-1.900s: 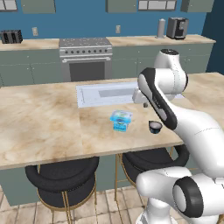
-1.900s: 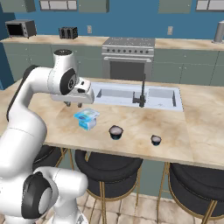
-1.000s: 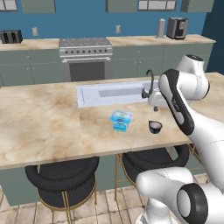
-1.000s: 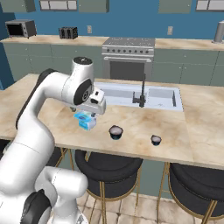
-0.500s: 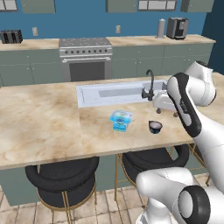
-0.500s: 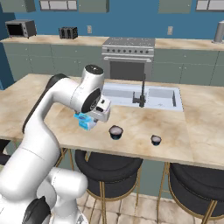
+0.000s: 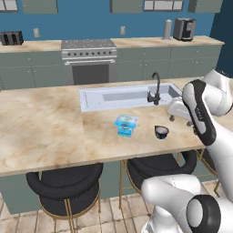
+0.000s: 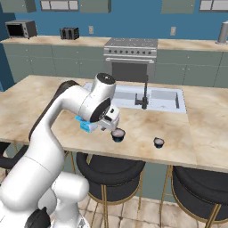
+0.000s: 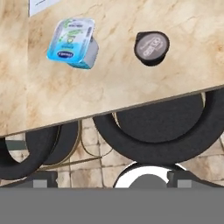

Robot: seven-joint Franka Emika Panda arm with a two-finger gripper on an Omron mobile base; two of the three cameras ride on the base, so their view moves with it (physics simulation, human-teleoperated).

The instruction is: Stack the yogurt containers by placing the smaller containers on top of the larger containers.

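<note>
The light-blue squarish yogurt tub (image 7: 126,125) stands on the island counter in front of the sink; the arm partly covers the tub (image 8: 84,125) in the right base view. A small dark cup with a pale top (image 7: 161,132) sits to its right, near the counter's front edge. My gripper (image 8: 109,127) hovers above the counter, just left of the cup (image 8: 118,134) in that view, touching neither. The hand view looks down on tub (image 9: 72,43) and cup (image 9: 152,47), standing apart. The fingertips (image 9: 42,183) are spread wide with nothing between them.
A second, smaller dark cup (image 8: 158,142) sits further right by the front edge. The sink (image 7: 127,96) with its black faucet (image 7: 155,86) lies behind the tub. Black bar stools (image 9: 153,131) stand below the counter's front edge. Bare counter stretches to the left.
The arm has swung from over the tub across to the dark cup's side, bringing the hand low near the counter's front edge. Tub and cups have not moved.
</note>
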